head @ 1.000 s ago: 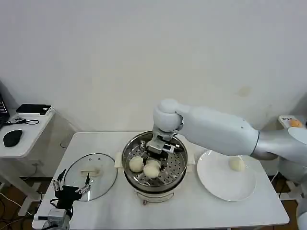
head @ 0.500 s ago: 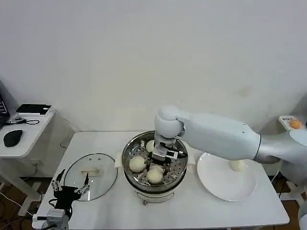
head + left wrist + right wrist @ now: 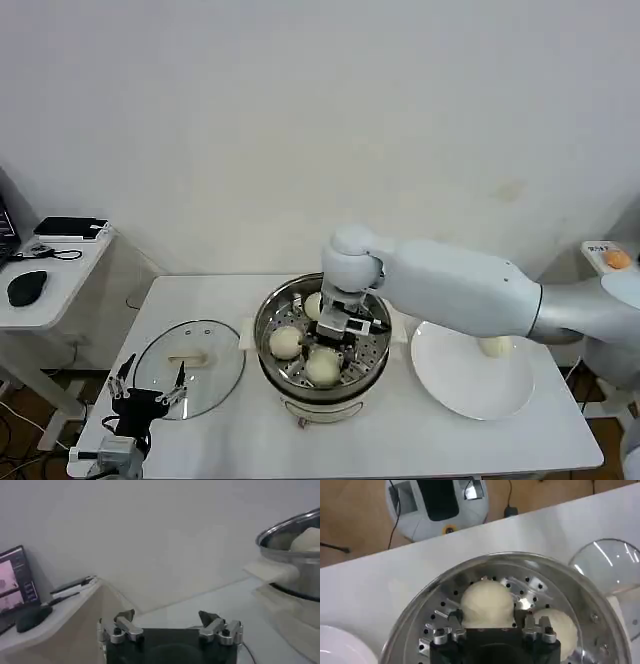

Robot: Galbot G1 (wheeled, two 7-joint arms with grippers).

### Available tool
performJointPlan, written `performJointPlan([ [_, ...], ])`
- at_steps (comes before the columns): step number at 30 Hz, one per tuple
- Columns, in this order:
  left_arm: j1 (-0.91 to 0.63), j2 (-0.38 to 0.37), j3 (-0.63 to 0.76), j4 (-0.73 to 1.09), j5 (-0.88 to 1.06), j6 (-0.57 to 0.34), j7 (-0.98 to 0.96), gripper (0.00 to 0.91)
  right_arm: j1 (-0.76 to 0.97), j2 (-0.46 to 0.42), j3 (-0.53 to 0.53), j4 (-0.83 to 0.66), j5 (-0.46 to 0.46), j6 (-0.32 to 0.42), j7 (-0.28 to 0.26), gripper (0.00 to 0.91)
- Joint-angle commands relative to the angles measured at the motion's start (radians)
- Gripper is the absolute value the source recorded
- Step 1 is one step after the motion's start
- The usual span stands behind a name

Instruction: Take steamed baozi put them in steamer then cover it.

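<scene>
Not much has changed since half a second ago: the right tool [image 3: 345, 338] has dropped a touch lower inside the steamer [image 3: 322, 345] at the centre of the frame, and the buns sit where they were. A second ago the third bun at the back of the tray was hidden behind the tool; now it shows.

No readable writing anywhere. There's a small label on the box at the right edge, too small to make out.

Counts: four baozi total. Three are in the steamer, namely a front one [image 3: 322, 367], a left one [image 3: 286, 343] and a back one [image 3: 314, 305]. The fourth [image 3: 494, 346] is on the white plate [image 3: 470, 392] at lower right, partly behind the arm. One cover [image 3: 189, 355], lying flat on the counter [image 3: 420, 440] at lower left, just beside the steamer. One steamer, one plate.

The right tool has its fingers [image 3: 455, 616] spread, one on each side of the front bun [image 3: 486, 605] in the right wrist view. I can't tell if they touch it. A second bun [image 3: 559, 625] sits just beside it.

The left tool [image 3: 150, 393] hangs at the lower left corner, over the near rim of the cover, spread wide and holding nothing [image 3: 170, 617].
</scene>
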Motion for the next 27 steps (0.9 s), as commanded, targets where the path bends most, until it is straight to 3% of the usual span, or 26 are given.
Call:
performJointPlan([
  [1, 0.000, 0.001, 0.000, 0.001, 0.001, 0.000, 0.000, 0.907, 0.001, -0.003, 0.004, 0.002, -0.006, -0.003, 0.014, 0.907],
  [7, 0.001, 0.000, 0.003, -0.001, 0.002, 0.000, 0.002, 0.907, 0.017, -0.037, 0.063, 0.004, -0.009, -0.013, 0.023, 0.907],
  [13, -0.005, 0.004, 0.015, 0.009, -0.001, 0.000, 0.004, 0.907, 0.031, -0.169, 0.228, -0.005, 0.056, -0.106, 0.022, 0.907],
  [17, -0.013, 0.015, 0.016, -0.003, -0.017, 0.002, 0.010, 0.907, 0.031, -0.284, 0.316, -0.007, 0.145, -0.233, 0.037, 0.907],
  [21, -0.018, 0.022, 0.026, -0.017, -0.035, 0.008, 0.022, 0.907, 0.013, -0.418, 0.320, -0.027, 0.186, -0.340, 0.074, 0.907],
  [22, -0.021, 0.022, 0.032, -0.014, -0.041, 0.008, 0.023, 0.907, -0.012, -0.461, 0.335, -0.033, 0.180, -0.387, 0.089, 0.907],
  [27, -0.025, 0.027, 0.051, -0.009, -0.071, 0.012, 0.030, 0.907, -0.167, -0.576, 0.453, -0.068, 0.096, -0.472, 0.085, 0.907],
])
